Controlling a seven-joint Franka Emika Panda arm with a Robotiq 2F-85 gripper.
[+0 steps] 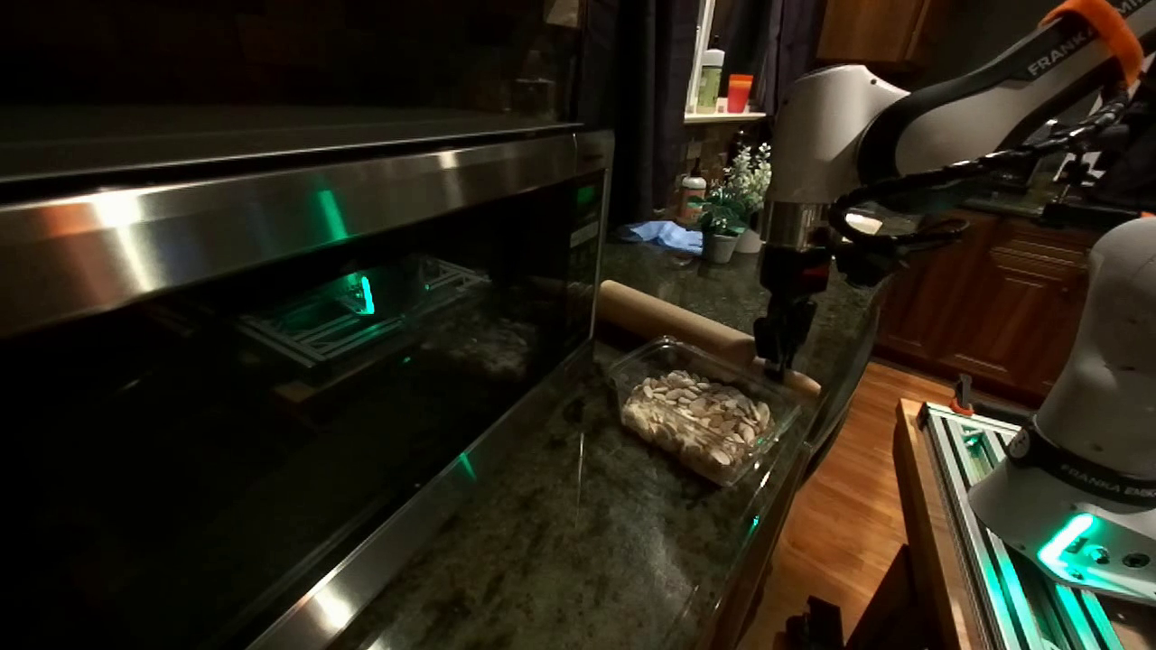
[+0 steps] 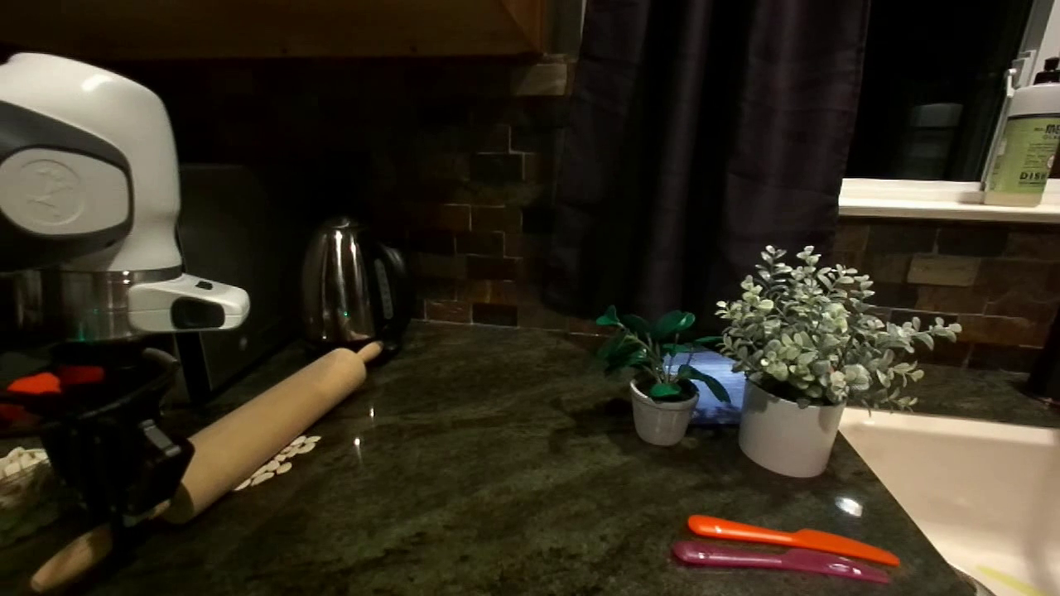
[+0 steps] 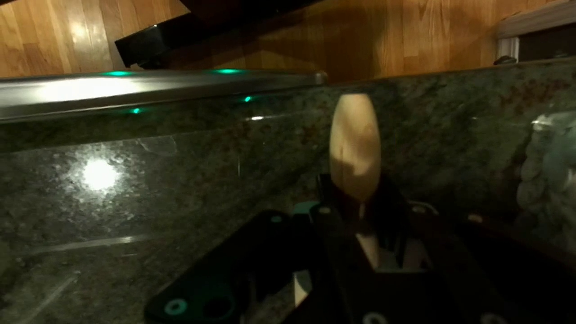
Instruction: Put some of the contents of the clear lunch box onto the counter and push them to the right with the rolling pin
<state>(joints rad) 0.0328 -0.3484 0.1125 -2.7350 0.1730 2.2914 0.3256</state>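
The rolling pin (image 1: 675,313) lies on the dark counter (image 1: 560,551) in both exterior views (image 2: 269,426). My gripper (image 1: 778,363) points down and is shut on its near handle, whose tip (image 3: 355,139) sticks out beyond the fingers (image 3: 355,191) in the wrist view. The clear lunch box (image 1: 632,368) stands close beside the pin and holds a heap of pale flat contents (image 1: 700,411). Part of the box shows at the right edge of the wrist view (image 3: 555,153). Several contents pieces (image 2: 281,463) lie on the counter along the pin's other side.
A microwave (image 1: 271,379) stands along the counter's back. A kettle (image 2: 348,281) stands near the pin's far handle. Two potted plants (image 2: 662,414) (image 2: 791,434), an orange knife (image 2: 791,538) and a purple knife (image 2: 778,561) sit near the white sink (image 2: 961,463).
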